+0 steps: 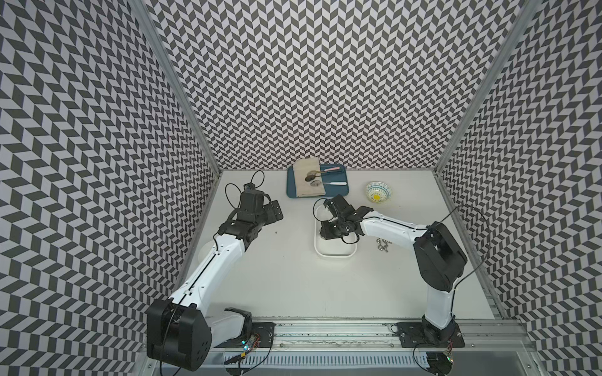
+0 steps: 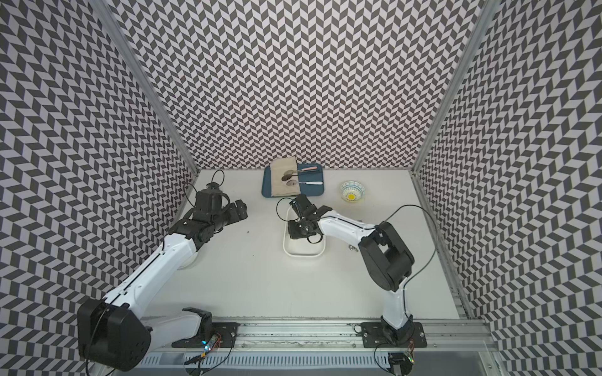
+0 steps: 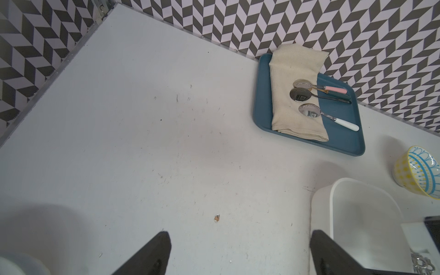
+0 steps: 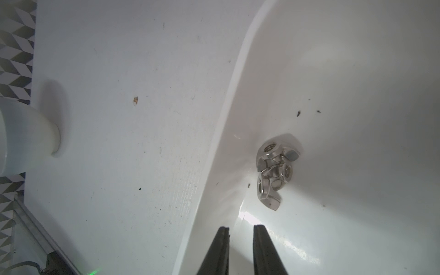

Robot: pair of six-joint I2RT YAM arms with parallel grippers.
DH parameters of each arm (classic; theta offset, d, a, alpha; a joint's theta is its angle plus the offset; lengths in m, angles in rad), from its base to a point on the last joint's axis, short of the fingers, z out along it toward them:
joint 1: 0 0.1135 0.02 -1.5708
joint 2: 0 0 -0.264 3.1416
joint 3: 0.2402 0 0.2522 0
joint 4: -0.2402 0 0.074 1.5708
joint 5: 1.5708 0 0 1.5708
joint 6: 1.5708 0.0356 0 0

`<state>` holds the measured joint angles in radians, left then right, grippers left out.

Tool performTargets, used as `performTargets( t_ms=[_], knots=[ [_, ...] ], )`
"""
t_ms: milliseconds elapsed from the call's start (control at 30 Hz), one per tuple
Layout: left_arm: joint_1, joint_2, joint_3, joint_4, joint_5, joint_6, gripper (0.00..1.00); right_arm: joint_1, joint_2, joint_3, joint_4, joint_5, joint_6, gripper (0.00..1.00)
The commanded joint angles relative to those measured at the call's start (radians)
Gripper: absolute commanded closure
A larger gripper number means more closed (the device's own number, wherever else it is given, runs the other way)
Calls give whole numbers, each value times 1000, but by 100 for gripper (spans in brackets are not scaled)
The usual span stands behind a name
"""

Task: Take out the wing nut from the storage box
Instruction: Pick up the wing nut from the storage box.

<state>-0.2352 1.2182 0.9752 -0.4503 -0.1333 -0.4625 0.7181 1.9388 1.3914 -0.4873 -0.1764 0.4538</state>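
Observation:
The white storage box (image 1: 335, 255) (image 2: 303, 254) sits mid-table. A small cluster of shiny wing nuts (image 4: 276, 166) lies on its floor against one long wall. My right gripper (image 4: 240, 229) reaches down into the box (image 4: 238, 71) just short of the cluster. Its fingers stand a narrow gap apart with nothing between them. From above, the right gripper (image 1: 322, 232) (image 2: 292, 232) covers the box's left part and hides the nuts. My left gripper (image 3: 240, 238) (image 1: 275, 208) hovers wide open over bare table, left of the box (image 3: 333, 190).
More wing nuts (image 1: 383, 244) lie on the table right of the box. A dark-blue tray (image 1: 342, 192) with a folded cloth and three spoons stands at the back. A patterned bowl (image 1: 378, 192) is to its right. A white round container (image 1: 203, 257) sits under the left arm.

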Motion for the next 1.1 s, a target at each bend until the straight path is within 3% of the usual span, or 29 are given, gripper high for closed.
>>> performTargets(
  t_ms=[0, 700, 1067],
  knots=[
    [2, -26, -12, -7, -9, 0, 5, 7, 35, 28, 36, 14, 0, 77],
    [5, -39, -16, -16, -27, 6, 4, 9, 130, 61, 55, 58, 9, 77],
    [5, -40, -16, -16, -26, 4, 5, 9, 150, 54, 53, 63, 4, 87]
  ],
)
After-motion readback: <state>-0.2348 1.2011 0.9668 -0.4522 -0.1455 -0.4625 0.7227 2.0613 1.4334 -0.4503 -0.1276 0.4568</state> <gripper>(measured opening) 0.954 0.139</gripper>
